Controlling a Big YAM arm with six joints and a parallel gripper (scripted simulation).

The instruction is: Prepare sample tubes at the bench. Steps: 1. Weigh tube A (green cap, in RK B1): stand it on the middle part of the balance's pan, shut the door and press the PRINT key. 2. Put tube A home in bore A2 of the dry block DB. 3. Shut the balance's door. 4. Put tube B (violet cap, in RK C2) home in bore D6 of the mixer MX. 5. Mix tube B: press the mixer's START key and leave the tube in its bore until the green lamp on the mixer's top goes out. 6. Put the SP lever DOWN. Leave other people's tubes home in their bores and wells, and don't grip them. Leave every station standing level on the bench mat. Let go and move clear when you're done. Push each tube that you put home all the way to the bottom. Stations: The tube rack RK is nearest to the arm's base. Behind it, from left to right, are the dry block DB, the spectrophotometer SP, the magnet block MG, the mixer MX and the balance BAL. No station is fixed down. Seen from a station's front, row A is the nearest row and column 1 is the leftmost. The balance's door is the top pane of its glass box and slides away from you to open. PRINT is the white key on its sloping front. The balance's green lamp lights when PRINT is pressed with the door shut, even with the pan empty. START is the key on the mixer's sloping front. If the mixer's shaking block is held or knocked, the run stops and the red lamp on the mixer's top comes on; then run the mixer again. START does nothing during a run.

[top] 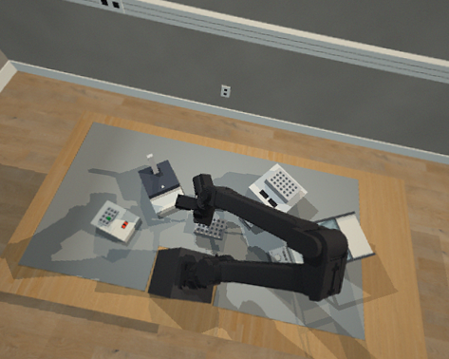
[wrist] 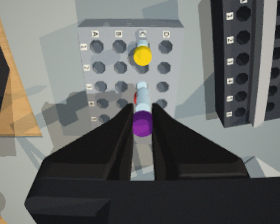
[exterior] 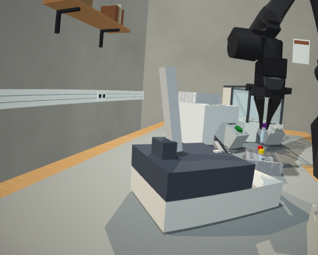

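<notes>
Here, our claw (exterior: 265, 127) (wrist: 142, 112) grips the purple-capped tube (exterior: 263, 134) (wrist: 143, 122) above the rack (exterior: 269, 167) (wrist: 110, 70), lettered A to D.Currently our claw (exterior: 265, 127) (wrist: 142, 112) grips the purple-capped tube (exterior: 263, 134) (wrist: 143, 122) above the rack (exterior: 269, 167) (wrist: 110, 70), its holes lettered and numbered.

brown wooden shelf (exterior: 87, 17) is hanging higher than the pincer (top: 203, 215) (exterior: 264, 127) (wrist: 142, 112), brown-banded white paper sheet (exterior: 300, 54) is hanging beyond it

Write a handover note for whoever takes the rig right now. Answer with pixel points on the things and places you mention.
End effector (top: 203, 219) (exterior: 264, 128) (wrist: 142, 112): closed on the violet-capped clear tube (exterior: 262, 134) (wrist: 142, 124), above the grey rack (top: 208, 236) (exterior: 269, 168) (wrist: 107, 36).
Green-capped tube (top: 109, 218): in the white dry block (top: 111, 233); bore and depth unconfirmed.
Done: violet-capped tube lifted. Weighing and balance door: cannot tell.
Left: seat it in D6 of the white mixer (top: 257, 187) (exterior: 192, 122), press START, wait for the green lamp to go out; put the tall pale lever (top: 153, 164) (exterior: 171, 113) down, it stands up; release, move clear.
</notes>
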